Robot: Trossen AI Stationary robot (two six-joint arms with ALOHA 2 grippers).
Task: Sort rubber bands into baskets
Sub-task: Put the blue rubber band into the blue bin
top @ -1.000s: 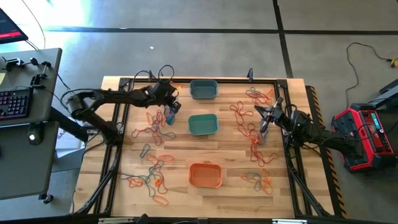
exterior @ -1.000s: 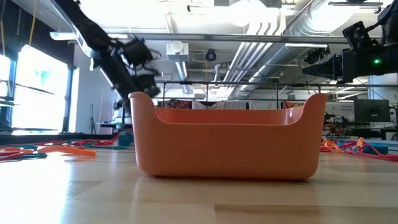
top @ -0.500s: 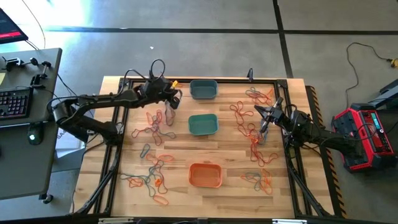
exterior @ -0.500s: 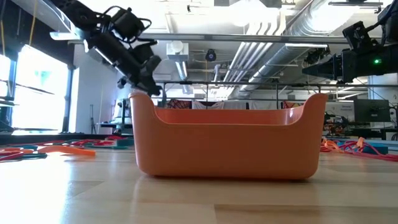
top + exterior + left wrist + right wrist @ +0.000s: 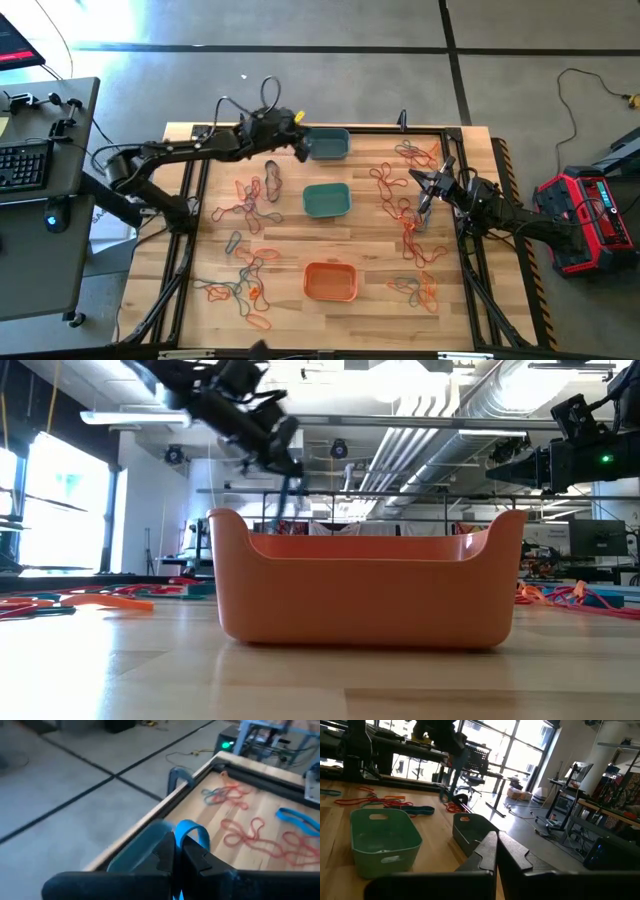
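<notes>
Your left hand (image 5: pixel 300 141), upper middle of the high view, is clenched on a blue rubber band (image 5: pixel 192 831) right at the grey-blue basket (image 5: pixel 328 144)'s rim. Let go too soon and it could flop onto the counter (image 5: pixel 370 250).

Beside the teal-green basket (image 5: pixel 326 200) sit a grey-blue basket (image 5: pixel 327 144) and an orange basket (image 5: pixel 330 281). Around them lie orange, red and blue-teal bands (image 5: pixel 402 205) on a pale striped wooden table (image 5: pixel 365 238). A blue band (image 5: pixel 190 834) hangs near the grey-blue basket.

Left gripper (image 5: pixel 300 147) raised, fingers pinched together; right gripper (image 5: pixel 424 203) waits, fingers together.
</notes>
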